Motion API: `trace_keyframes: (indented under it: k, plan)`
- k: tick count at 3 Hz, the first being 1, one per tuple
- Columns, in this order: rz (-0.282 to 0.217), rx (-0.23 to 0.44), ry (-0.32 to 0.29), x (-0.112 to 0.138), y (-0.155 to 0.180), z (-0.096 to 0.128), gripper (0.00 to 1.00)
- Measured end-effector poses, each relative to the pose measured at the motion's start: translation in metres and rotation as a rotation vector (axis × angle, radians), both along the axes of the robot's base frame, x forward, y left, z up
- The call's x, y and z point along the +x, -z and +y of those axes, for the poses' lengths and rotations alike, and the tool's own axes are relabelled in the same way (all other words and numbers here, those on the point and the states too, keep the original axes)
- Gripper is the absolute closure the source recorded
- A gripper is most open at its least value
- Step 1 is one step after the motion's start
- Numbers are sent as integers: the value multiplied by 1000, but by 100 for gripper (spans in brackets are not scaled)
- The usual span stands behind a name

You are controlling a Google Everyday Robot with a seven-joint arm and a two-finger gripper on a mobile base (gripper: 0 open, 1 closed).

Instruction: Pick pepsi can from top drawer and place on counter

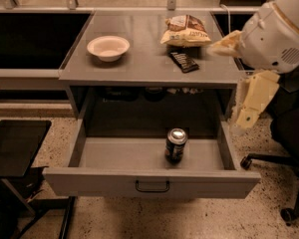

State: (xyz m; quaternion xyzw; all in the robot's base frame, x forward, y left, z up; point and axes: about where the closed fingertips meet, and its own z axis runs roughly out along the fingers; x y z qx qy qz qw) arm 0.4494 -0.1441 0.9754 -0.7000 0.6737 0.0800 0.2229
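The pepsi can [176, 145] stands upright in the open top drawer [152, 182], right of centre and near the front panel, its silver top showing. The counter [144, 59] lies above the drawer. My arm's white housing [276, 31] hangs over the counter's right edge. The cream gripper [249, 111] hangs below it, just outside the drawer's right wall, to the right of the can and above it. It touches nothing.
A white bowl [108, 47], a chip bag [186, 30] and a flat black packet [184, 61] lie on the counter. A small black side table [15, 143] stands at the left. An office chair base [284, 183] is at the right.
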Motion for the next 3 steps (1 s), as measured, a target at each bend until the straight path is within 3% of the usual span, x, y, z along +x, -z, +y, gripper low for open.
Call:
trace_keyframes:
  k: [1,2,3]
  plan:
    - [0,72,-55,-5,-7,20,0]
    - [-8,68,-51,-6,-5,21,0]
    - [-36,-33,-32,-12,15,21,0]
